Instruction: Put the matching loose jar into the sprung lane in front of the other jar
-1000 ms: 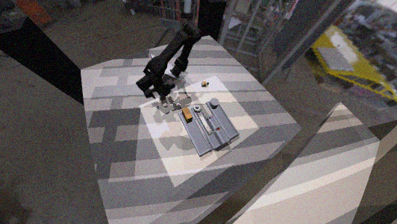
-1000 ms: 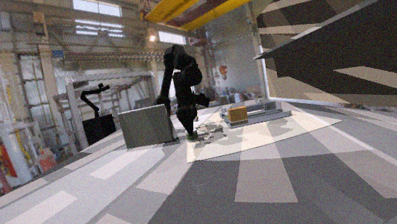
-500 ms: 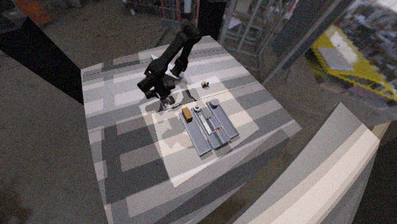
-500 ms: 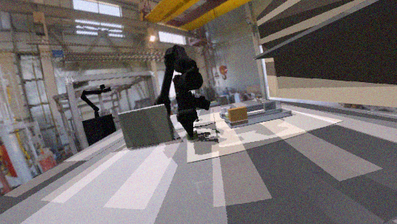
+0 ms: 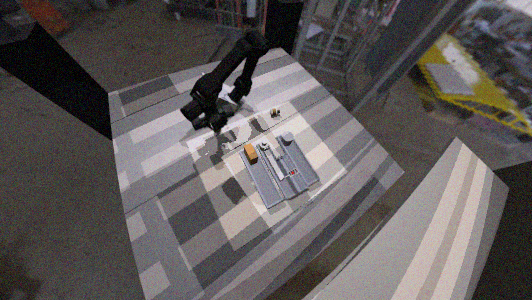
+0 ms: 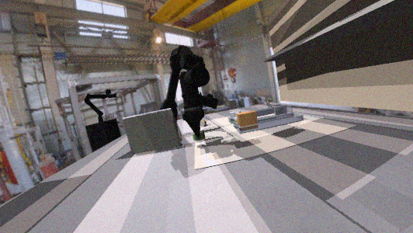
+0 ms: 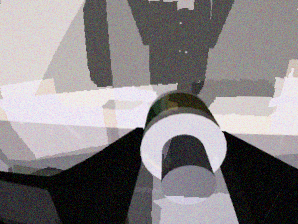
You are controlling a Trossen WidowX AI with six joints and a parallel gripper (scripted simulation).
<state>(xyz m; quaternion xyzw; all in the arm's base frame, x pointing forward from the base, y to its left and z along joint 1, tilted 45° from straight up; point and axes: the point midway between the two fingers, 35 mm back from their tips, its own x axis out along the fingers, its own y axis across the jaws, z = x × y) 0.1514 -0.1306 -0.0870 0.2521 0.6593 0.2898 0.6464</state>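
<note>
My gripper [image 6: 199,133] [image 7: 180,136] is low at the table, shut on a loose jar. The jar [image 6: 199,137] [image 7: 176,104] has a dark green and amber body, a white shoulder and a dark knob with a grey top. It stands upright at table height; whether it touches the table I cannot tell. In the top view the arm mostly hides it. The lane rack [image 5: 266,194] [image 6: 268,123] lies beyond. A small pale-topped jar [image 5: 264,146] is at the near end of its middle lane, which has a red mark at the far end. The pusher plate is too small to tell.
An orange block [image 5: 251,153] [image 6: 247,119] stands in one side lane, a grey cylinder [image 5: 287,138] in the other. Another small loose jar [image 5: 274,112] [image 6: 203,123] is on the table in front of the rack. A grey box [image 6: 153,132] stands beside the arm.
</note>
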